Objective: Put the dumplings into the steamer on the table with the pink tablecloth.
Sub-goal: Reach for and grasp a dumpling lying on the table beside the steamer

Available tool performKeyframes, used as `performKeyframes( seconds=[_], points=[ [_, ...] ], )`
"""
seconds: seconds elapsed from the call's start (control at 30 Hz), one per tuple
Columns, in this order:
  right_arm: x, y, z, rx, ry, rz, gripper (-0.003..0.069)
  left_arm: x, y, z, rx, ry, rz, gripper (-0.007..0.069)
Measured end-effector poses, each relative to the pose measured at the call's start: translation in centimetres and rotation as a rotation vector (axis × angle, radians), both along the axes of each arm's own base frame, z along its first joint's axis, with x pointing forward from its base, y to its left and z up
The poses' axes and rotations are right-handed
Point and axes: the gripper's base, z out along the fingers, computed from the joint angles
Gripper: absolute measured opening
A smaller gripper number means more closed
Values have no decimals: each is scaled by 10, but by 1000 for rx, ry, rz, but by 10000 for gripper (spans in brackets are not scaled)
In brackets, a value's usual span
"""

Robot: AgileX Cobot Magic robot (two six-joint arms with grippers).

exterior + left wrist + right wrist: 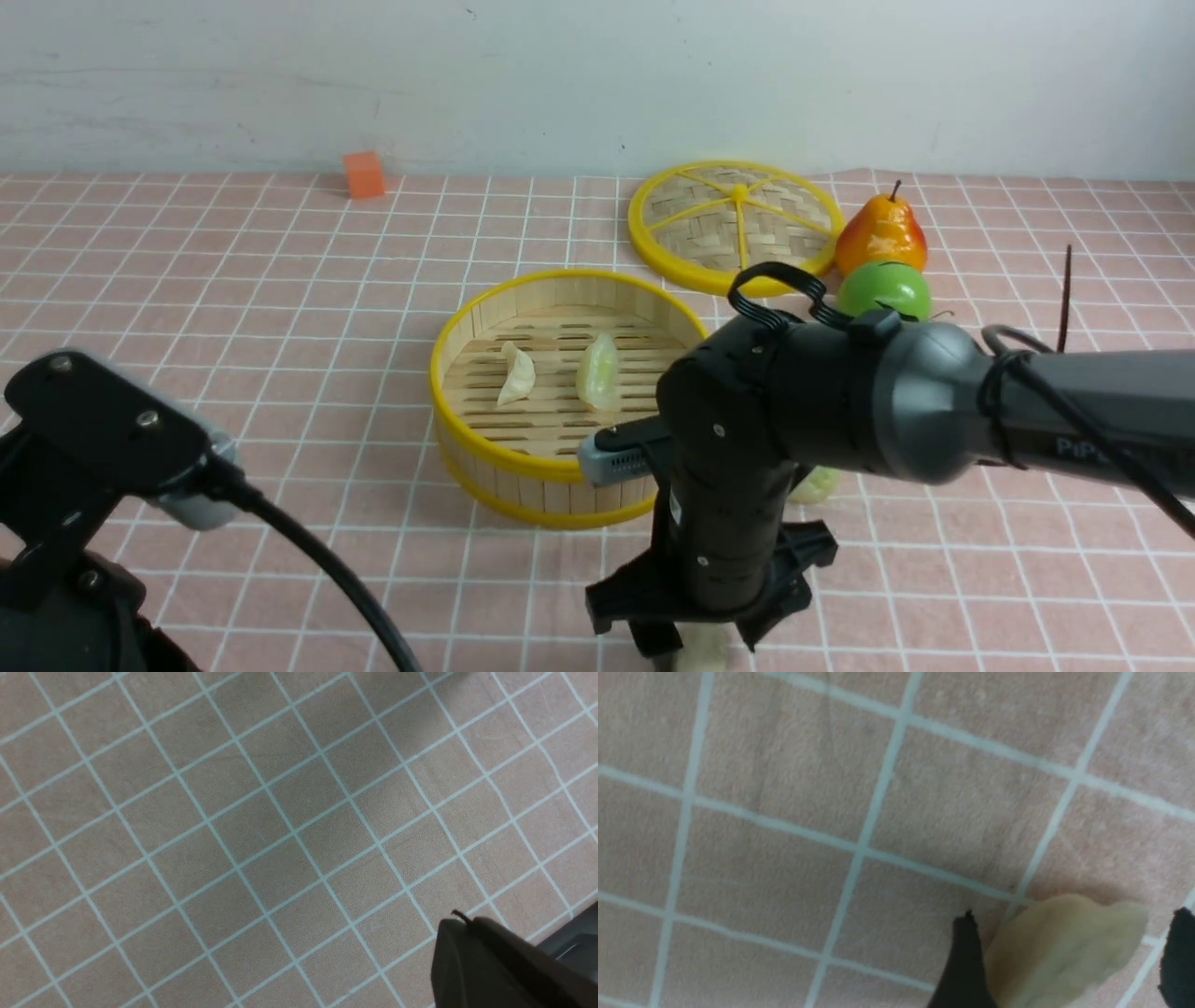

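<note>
front view: the steamer [523, 483] stands upright near the middle of the table [233, 308], its top uncovered.
pink tablecloth [980, 579]: covers the whole surface, its white grid running under everything.
steamer contents: two dumplings lie on the slatted floor, the cream dumpling [516, 373] toward the robot's left and the greenish dumpling [599, 371] just beside it, not touching.
third dumpling [820, 483]: on the cloth just right of the steamer, mostly hidden behind the right arm [934, 401].
fourth dumpling [702, 655]: on the cloth at the near edge of the picture, in front of the steamer and directly under the right gripper [702, 642].
right gripper jaws: pointing straight down and spread wide; in the right wrist view the fourth dumpling [1055, 938] lies flat on the cloth between the two dark fingers [964, 970], one finger at its edge, the other standing clear of it. nothing is gripped.
left gripper [455, 933]: raised at the robot's left, well apart from the steamer; the left wrist view shows only a dark tip over bare cloth, jaws closed together and holding nothing.
lid [738, 224]: flat on the cloth behind the steamer, toward the right.
pear [880, 235]: just right of the lid, upright.
green fruit [885, 289]: in front of the pear, partly behind the right arm.
orange cube [363, 175]: far back by the wall, left of centre.
thin dark tie end: at the right, sticking up from the right arm.
</note>
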Motion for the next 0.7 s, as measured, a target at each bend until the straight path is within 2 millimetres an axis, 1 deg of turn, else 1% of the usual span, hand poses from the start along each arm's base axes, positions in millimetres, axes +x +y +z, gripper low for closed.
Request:
performKeyframes(
  seconds=[0.1, 0.17, 0.2, 0.27, 0.4, 0.57, 0.6, 0.63, 0.7],
  points=[
    [-3, 1, 0, 15, 25, 33, 402, 0, 0, 0, -1, -2, 0, -14],
    [-3, 1, 0, 15, 28, 42, 382, 0, 0, 0, -4, -4, 0, -14],
    [-3, 1, 0, 15, 27, 47, 356, 1, 0, 0, -6, -6, 0, -14],
    [-3, 1, 0, 13, 27, 50, 329, 1, -1, 1, -8, -9, 0, -14],
    [-3, 1, 0, 8, 28, 74, 290, 1, -1, 1, -9, -11, 0, -14],
    [-3, 1, 1, 2, 32, 128, 273, 1, -1, 1, -13, -15, 0, -14],
    [-4, 1, 1, -2, 36, 145, 227, 1, -1, 1, -13, -15, 0, -14],
    [-4, 1, 1, -2, 36, 150, 213, 1, -1, 1, -13, -15, 0, -14],
    [-4, 1, 1, -4, 35, 173, 215, 1, -1, 1, -14, -16, 0, -13]
  ],
)
